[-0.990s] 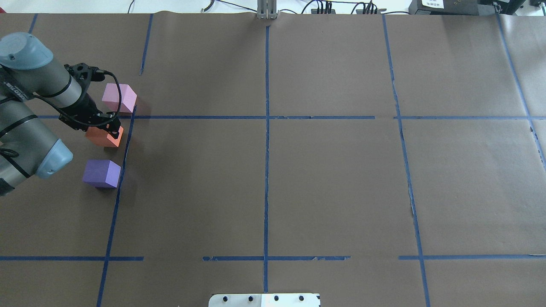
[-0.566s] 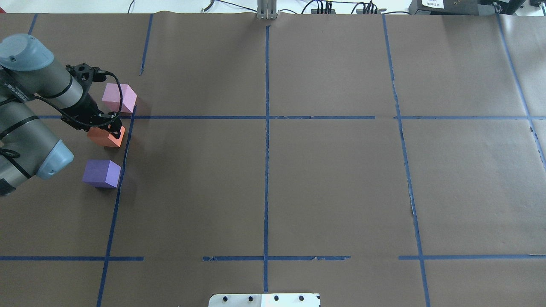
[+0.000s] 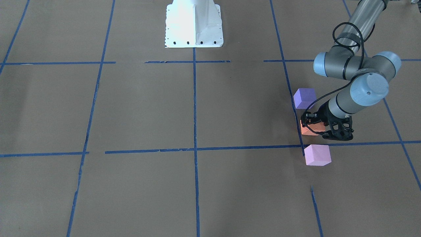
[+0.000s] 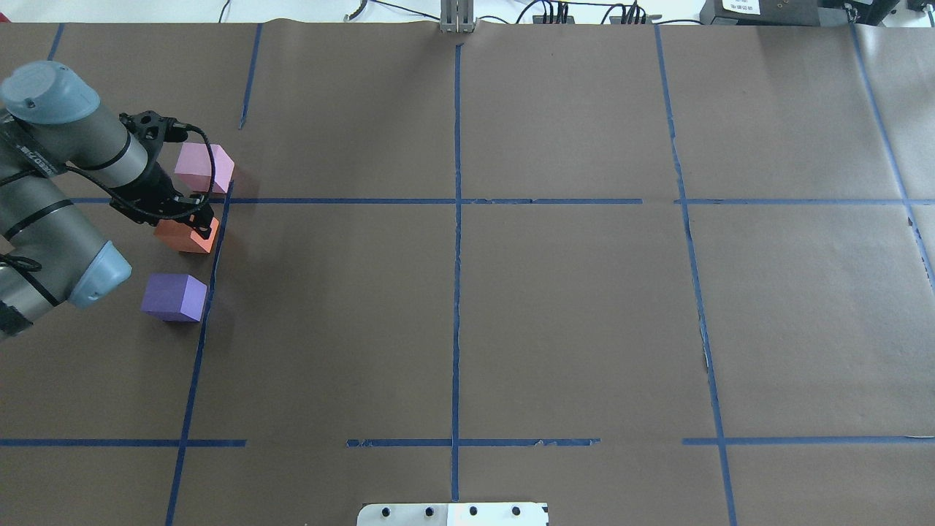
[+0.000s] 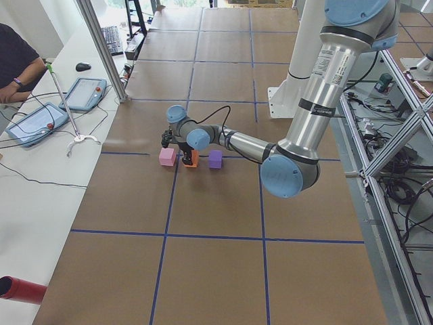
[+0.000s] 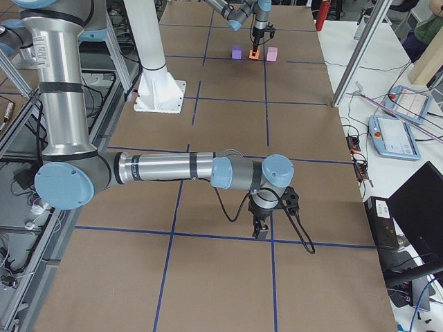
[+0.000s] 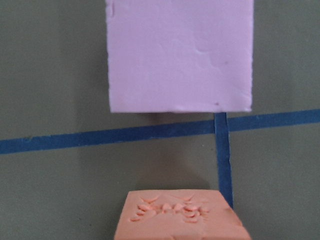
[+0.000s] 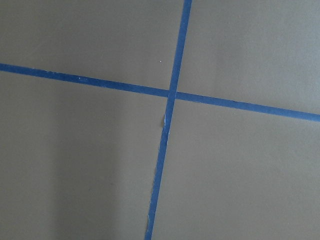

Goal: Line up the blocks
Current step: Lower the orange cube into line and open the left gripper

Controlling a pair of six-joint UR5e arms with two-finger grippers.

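Note:
Three foam cubes stand in a rough row by a blue tape line at the table's left: pink-lilac block [image 4: 204, 166], orange block [image 4: 186, 236], violet-blue block [image 4: 174, 296]. They also show in the front view: pink [image 3: 317, 154], orange [image 3: 308, 129], violet [image 3: 304, 98]. My left gripper [image 4: 194, 218] points down with its fingers closed on the orange block, which sits low at the table. The left wrist view shows the orange block's dented top [image 7: 180, 215] below the pink block [image 7: 180, 55]. My right gripper [image 6: 260, 232] shows only in the exterior right view; I cannot tell if it is open or shut.
Blue tape lines [image 4: 456, 219] grid the brown paper table cover. The white robot base plate [image 3: 194, 24] sits at the robot's side. An operator [image 5: 13, 64] and teach pendants [image 5: 84, 93] are beyond the far table edge.
My left gripper and the orange block have shifted slightly right, toward the blue tape line. The pink and violet blocks have not moved.

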